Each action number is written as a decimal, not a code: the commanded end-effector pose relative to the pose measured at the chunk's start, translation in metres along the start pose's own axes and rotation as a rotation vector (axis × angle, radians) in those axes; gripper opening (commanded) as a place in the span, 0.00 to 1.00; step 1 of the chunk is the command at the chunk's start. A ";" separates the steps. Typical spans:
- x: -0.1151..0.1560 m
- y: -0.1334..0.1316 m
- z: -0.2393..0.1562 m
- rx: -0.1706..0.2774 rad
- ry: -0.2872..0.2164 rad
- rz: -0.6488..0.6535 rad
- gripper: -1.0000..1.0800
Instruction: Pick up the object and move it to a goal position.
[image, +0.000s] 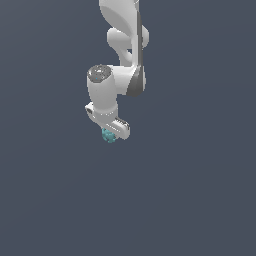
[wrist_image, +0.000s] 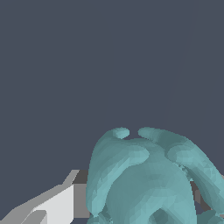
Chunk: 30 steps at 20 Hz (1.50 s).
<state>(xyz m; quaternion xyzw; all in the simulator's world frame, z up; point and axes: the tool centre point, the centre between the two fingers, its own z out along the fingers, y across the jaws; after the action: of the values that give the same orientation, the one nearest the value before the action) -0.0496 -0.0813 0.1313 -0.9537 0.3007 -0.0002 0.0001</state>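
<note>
1. Tool state: the white two-finger tool (image: 111, 133) at the end of the white Panda arm (image: 121, 40) is closed around the small teal-blue, knobbly, roughly round object (image: 108, 135). In the wrist view the object (wrist_image: 148, 179) fills the space between the fingers; one white finger (wrist_image: 61, 203) touches its flank, and the opposite finger is largely hidden behind the lump.

2. Object location: the object sits at the fingertips, directly below the arm's last link, near the middle of the exterior view. The frames do not show whether it rests on the dark grey-blue worktop (image: 200, 200) or is lifted clear, because no shadow or contact line is visible.

3. Risk, slip: the surface is bumpy and rounded. The flat pads probably bear on a few knobs only, so a fast lift or sharp turn may let the object rotate or drop out.

4. Risk, shallow grip: in the exterior view much of the object protrudes below the tool. A grip this near the fingertips gives little margin if the load shifts.

5. Risk, goal unknown: no goal marker is visible in either view, so travel direction cannot be judged.

6. Open room: the worktop appears uniform and featureless on all sides. No edge, wall or other item is visible in either view.
</note>
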 end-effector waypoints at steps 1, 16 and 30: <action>0.009 0.003 -0.025 0.000 0.000 0.000 0.00; 0.067 0.020 -0.171 -0.001 0.001 0.001 0.00; 0.108 0.029 -0.268 -0.001 0.000 0.000 0.00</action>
<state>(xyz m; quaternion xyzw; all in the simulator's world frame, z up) 0.0199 -0.1641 0.3907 -0.9538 0.3006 -0.0004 -0.0002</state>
